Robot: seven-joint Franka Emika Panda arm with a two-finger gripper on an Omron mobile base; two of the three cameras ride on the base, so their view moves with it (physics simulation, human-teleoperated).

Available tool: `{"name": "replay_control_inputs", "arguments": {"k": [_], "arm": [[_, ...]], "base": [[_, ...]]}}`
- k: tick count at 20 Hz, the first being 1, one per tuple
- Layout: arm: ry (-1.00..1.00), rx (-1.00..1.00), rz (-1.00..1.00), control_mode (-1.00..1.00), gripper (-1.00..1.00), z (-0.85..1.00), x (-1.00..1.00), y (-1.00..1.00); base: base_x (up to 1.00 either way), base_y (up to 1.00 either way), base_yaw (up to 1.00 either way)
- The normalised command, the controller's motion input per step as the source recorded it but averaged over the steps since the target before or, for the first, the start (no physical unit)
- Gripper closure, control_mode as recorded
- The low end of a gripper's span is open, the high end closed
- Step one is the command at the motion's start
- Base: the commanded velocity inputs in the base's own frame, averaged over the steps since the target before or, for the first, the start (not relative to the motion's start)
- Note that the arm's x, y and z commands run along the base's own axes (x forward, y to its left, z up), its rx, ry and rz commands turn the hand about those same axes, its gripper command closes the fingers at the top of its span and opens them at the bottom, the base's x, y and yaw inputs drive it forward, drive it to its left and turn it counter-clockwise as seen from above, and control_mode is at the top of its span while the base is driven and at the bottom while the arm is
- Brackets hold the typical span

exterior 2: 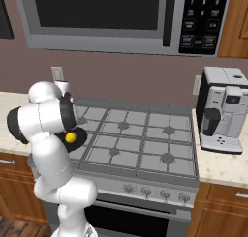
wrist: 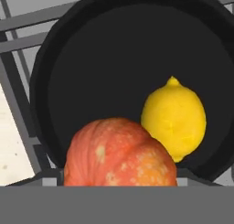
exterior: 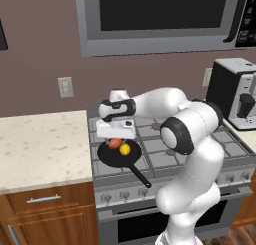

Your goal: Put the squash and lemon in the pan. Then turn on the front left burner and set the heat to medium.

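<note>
The black pan [exterior: 112, 158] sits on the front left burner [exterior: 102, 170], its handle pointing toward the stove's front edge. The yellow lemon [wrist: 173, 119] lies inside the pan [wrist: 114, 58]; it also shows as the lemon [exterior: 125, 149] and the lemon [exterior 2: 70, 137]. My gripper [exterior: 116, 137] hangs just over the pan's left part, shut on the orange-red squash [wrist: 119, 157]. I cannot tell whether the squash [exterior: 115, 143] touches the pan floor. The squash fills the lower middle of my hand view.
A row of knobs [exterior: 125, 194] runs along the stove front below the pan. A beige counter [exterior: 40, 144] lies to the left and a coffee machine [exterior 2: 223, 110] stands on the right. The microwave [exterior 2: 121, 18] hangs overhead.
</note>
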Motion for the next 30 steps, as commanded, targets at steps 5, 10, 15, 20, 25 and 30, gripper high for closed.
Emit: {"name": "replay_control_inputs", "arguments": {"k": [5,10,15,20,25,30], "arm": [[0.03,0.00,0.10,-1.00,1.00,-0.40,0.00,0.08],[0.01,0.00,0.06,-1.00,1.00,-0.34,0.00,0.02],[0.02,-0.01,0.04,-1.00,1.00,-0.19,0.00,0.11],[0.00,0.00,0.00,-1.00,1.00,-0.01,-0.07,0.05],[0.00,0.00,0.00,-1.00,-1.00,0.00,-0.07,0.00],[0.00,0.00,0.00,-1.00,-1.00,0.00,-0.04,0.00]], "base": [[0.00,0.00,0.00],[0.00,0.00,0.00],[0.00,0.00,0.00],[0.00,0.00,0.00],[0.00,0.00,0.00],[0.00,0.00,0.00]]}}
